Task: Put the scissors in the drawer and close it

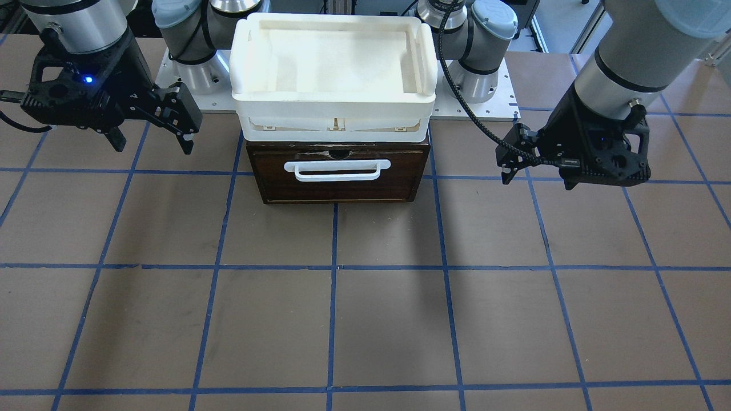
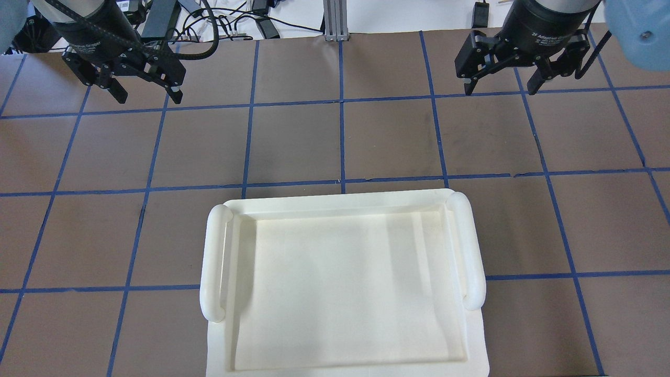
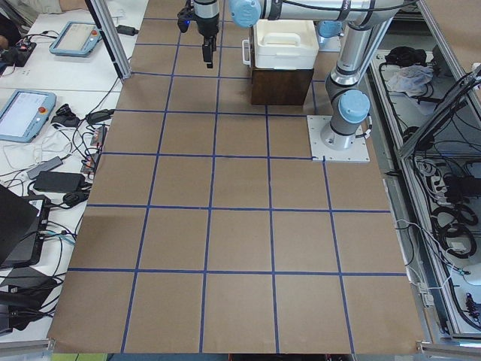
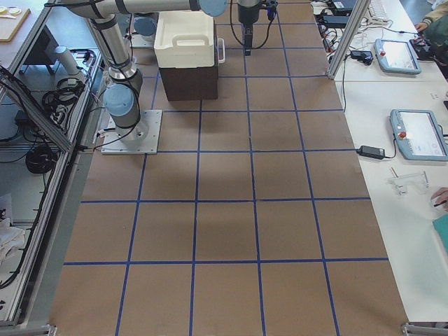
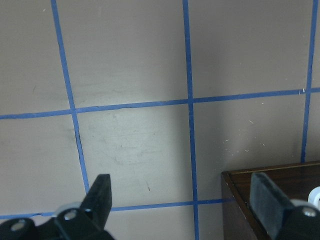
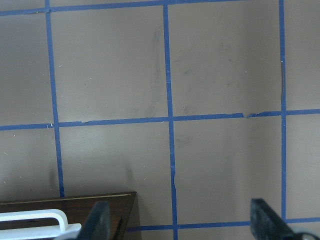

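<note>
I see the drawer (image 1: 342, 187) pushed in at the desk's robot-side edge, tray (image 1: 334, 108) on top. Left claw (image 2: 149, 97) and right claw (image 2: 501, 89) both hang spread wide.

Silver-grey tubes with black ring seams on left arm (image 1: 634, 57) and right arm (image 1: 74, 20). Pale blue joint caps (image 1: 494, 17) at shoulders. Matte black angular wrist housings (image 1: 599, 154); a blue LED (image 1: 88, 79) glows on the right one. Black left gripper (image 2: 149, 98) and right gripper (image 2: 498, 92), each with two linkage fingers and small silver screws. White "2F Adaptive" lettering (image 2: 547, 35) on the right collar. Black braided cable (image 1: 469, 109) to the left wrist. White base plate (image 1: 502, 100) dotted with screw holes.
</note>
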{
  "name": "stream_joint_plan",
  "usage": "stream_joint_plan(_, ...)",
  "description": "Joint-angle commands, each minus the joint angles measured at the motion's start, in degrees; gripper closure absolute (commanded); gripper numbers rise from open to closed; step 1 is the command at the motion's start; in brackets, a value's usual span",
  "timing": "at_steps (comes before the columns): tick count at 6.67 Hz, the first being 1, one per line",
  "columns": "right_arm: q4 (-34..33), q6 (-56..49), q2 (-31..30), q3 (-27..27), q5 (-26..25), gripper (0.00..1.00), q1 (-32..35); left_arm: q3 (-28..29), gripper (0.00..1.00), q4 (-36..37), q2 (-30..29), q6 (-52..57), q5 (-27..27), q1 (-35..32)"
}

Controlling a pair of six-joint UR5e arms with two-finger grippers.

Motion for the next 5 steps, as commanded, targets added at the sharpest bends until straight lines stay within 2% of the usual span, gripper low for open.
stream_joint_plan(1, -0.1, 0.0, 0.0, 0.0, 0.0, 0.0, 0.0, -0.5, 0.0, -0.1, 1.9, -0.2, 0.0, -0.1)
stream_joint_plan(5, -0.1, 0.0, 0.0, 0.0, 0.0, 0.0, 0.0, -1.2, 0.0, 0.2, 2.3, -1.3, 0.1, -0.2)
